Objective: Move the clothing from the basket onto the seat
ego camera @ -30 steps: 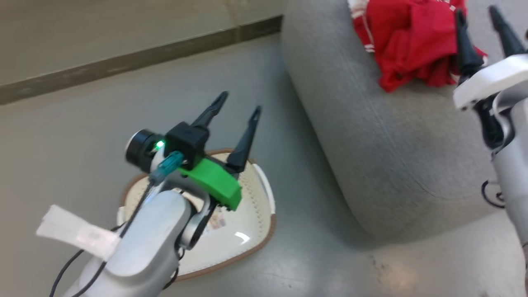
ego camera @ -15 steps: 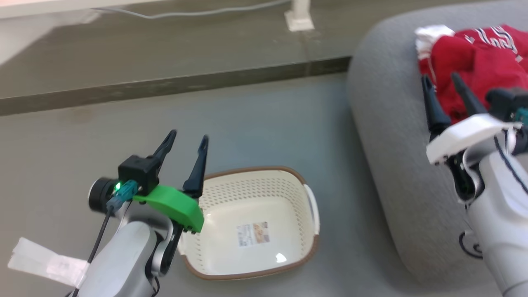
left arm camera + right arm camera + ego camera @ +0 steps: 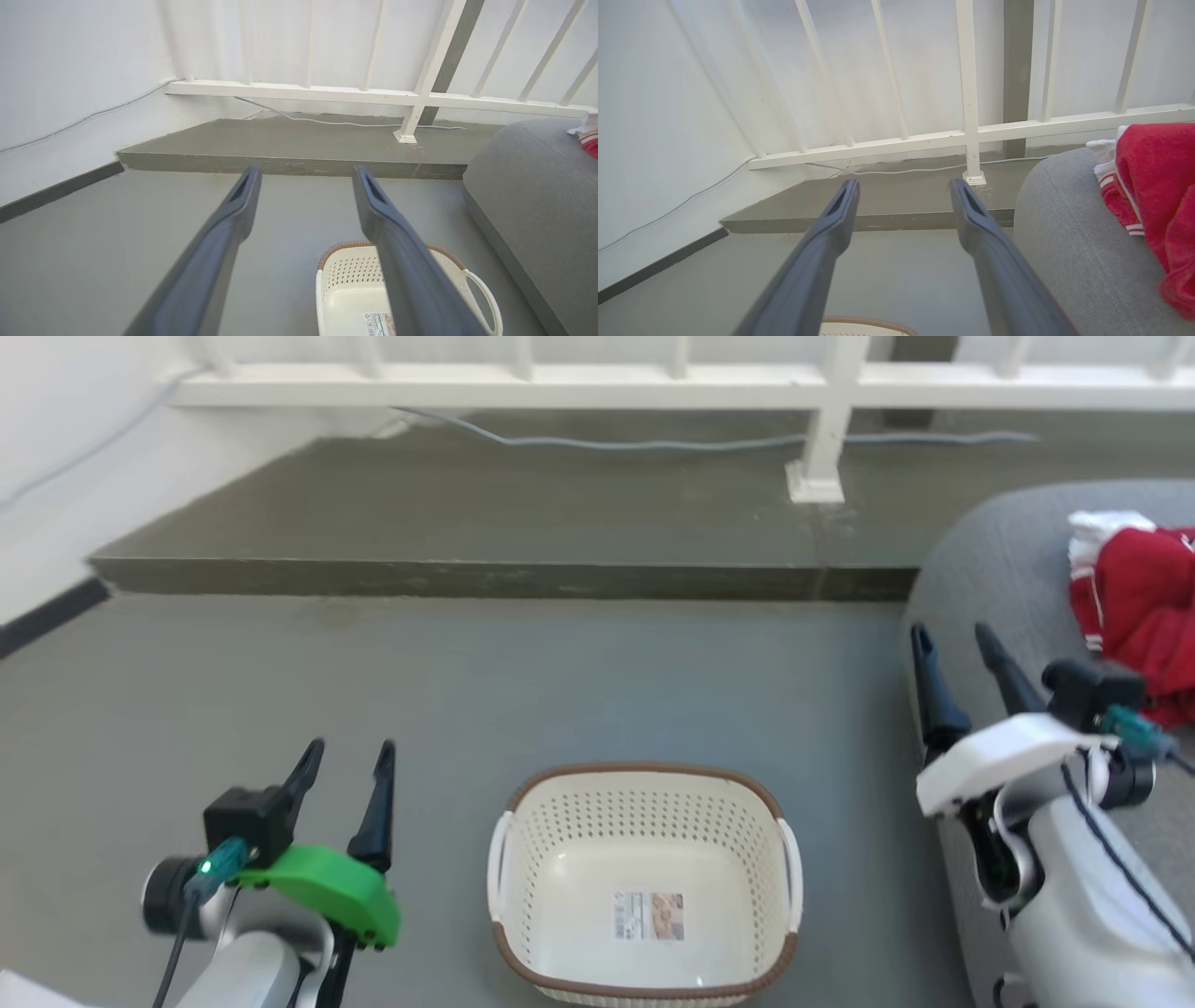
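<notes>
The cream perforated basket [image 3: 642,770] stands on the floor at bottom centre, with just a label sticker on its floor. The red-and-white clothing [image 3: 1134,607] lies heaped on the grey seat [image 3: 999,569] at the right edge. My left gripper [image 3: 353,747] hovers open to the left of the basket, holding nothing. My right gripper [image 3: 950,632] is open above the seat's left edge, apart from the clothing. In the left wrist view, the left gripper [image 3: 307,169] points at the step and railing. The right wrist view has the right gripper [image 3: 904,183] left of the clothing [image 3: 1153,177].
A raised concrete step [image 3: 485,574] runs across behind the basket, with a white railing [image 3: 822,439] and a cable [image 3: 653,443] on it. A white wall [image 3: 56,504] closes the left side. Grey floor [image 3: 560,681] spreads between the step and the basket.
The head camera has swung up and left, so the basket is now centred and the seat sits at the right edge. Relative to them, the left gripper left the basket and the right drew back from the clothing.
</notes>
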`<state>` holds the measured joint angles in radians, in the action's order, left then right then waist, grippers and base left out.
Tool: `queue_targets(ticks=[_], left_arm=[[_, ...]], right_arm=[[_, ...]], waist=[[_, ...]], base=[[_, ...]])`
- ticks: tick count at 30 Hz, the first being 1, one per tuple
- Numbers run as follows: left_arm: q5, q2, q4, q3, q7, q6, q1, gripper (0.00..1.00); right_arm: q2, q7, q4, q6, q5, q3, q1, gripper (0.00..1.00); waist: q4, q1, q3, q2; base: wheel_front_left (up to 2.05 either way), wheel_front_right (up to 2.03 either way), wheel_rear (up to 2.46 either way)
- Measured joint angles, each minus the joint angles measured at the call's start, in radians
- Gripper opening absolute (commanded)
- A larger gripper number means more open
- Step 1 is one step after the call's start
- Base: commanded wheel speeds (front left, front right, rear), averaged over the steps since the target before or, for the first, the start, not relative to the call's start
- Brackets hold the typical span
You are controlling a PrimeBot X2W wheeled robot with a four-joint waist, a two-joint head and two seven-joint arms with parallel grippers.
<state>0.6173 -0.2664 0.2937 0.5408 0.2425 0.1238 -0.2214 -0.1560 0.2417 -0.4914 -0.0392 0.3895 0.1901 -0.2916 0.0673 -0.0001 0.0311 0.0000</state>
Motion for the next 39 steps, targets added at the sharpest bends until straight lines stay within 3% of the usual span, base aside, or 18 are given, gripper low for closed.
queue_targets(ticks=[13, 23, 39], left_arm=[[-0.029, 0.001, -0.017, -0.097, 0.006, 0.000, 0.084, 1.00], [-0.042, 0.015, -0.061, -0.127, 0.006, 0.001, 0.146, 1.00], [-0.107, 0.026, -0.124, -0.114, 0.006, 0.001, 0.162, 1.00]], right_arm=[[0.028, 0.001, 0.121, 0.057, -0.003, 0.016, 0.131, 1.00], [0.038, 0.001, 0.203, 0.103, -0.012, 0.021, 0.225, 1.00], [0.038, -0.014, 0.311, 0.131, -0.012, 0.002, 0.312, 1.00]], waist=[[0.055, 0.0000, -0.056, 0.0000], [0.024, 0.0000, -0.055, 0.0000], [-0.013, 0.0001, -0.039, 0.0000]], base=[[0.00, 0.00, 0.00], [0.00, 0.00, 0.00], [0.00, 0.00, 0.00]])
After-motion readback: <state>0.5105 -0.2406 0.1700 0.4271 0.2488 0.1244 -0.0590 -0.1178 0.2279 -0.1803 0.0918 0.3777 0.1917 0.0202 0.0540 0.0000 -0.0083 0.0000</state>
